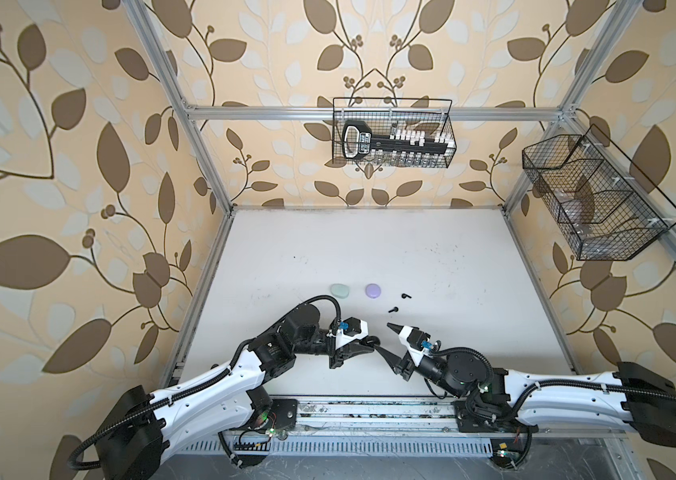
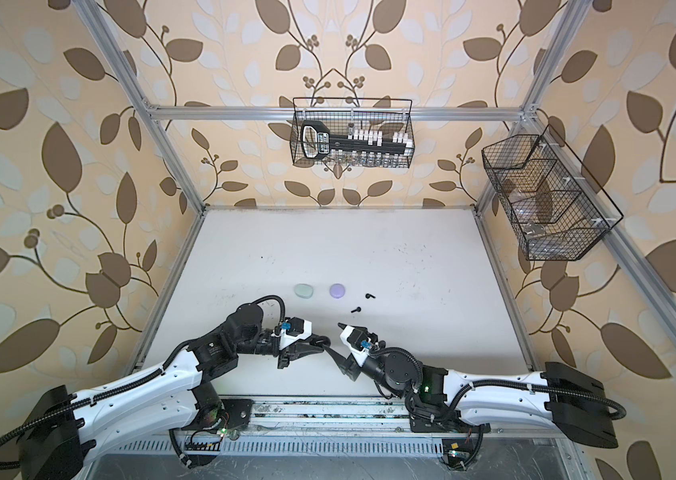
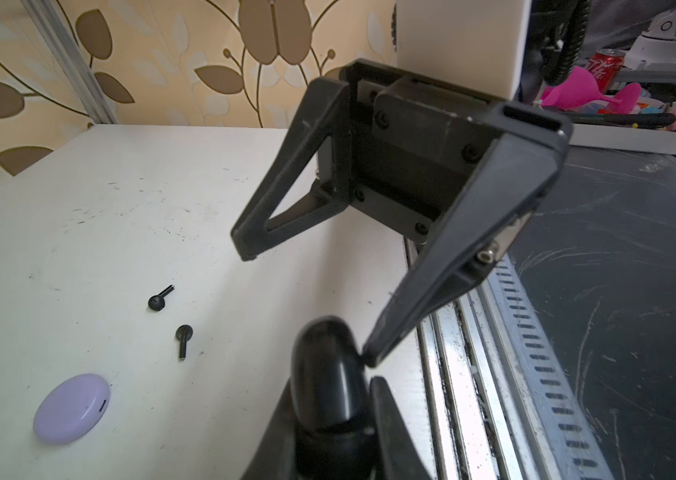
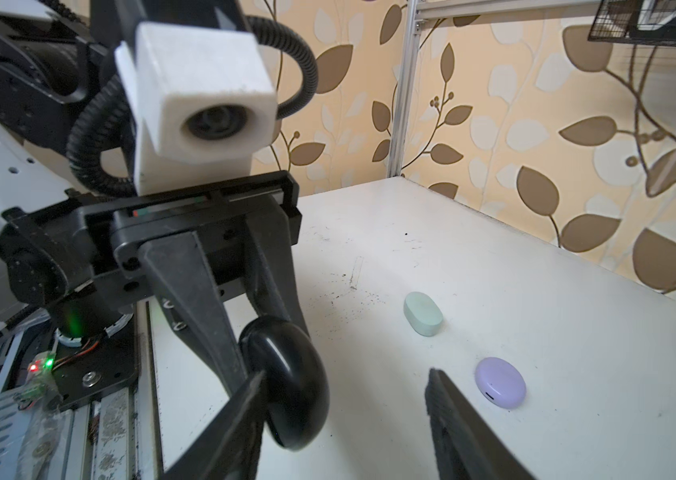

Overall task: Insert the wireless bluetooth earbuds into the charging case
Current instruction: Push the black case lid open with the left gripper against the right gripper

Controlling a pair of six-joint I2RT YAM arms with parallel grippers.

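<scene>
Lid-opening seems my step: low-centre in both top views my left gripper (image 3: 332, 399) clamps the black case (image 3: 328, 365), and my right gripper (image 3: 309, 303), jaws apart, one tip at its edge, must pry it before fetching the black earbuds (image 1: 393, 309) lying just above-right.

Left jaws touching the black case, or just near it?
Touching. In the left wrist view the left gripper has its jaws pressed on both sides of the black case, with no gap; the right wrist view shows the same clamp.
</scene>
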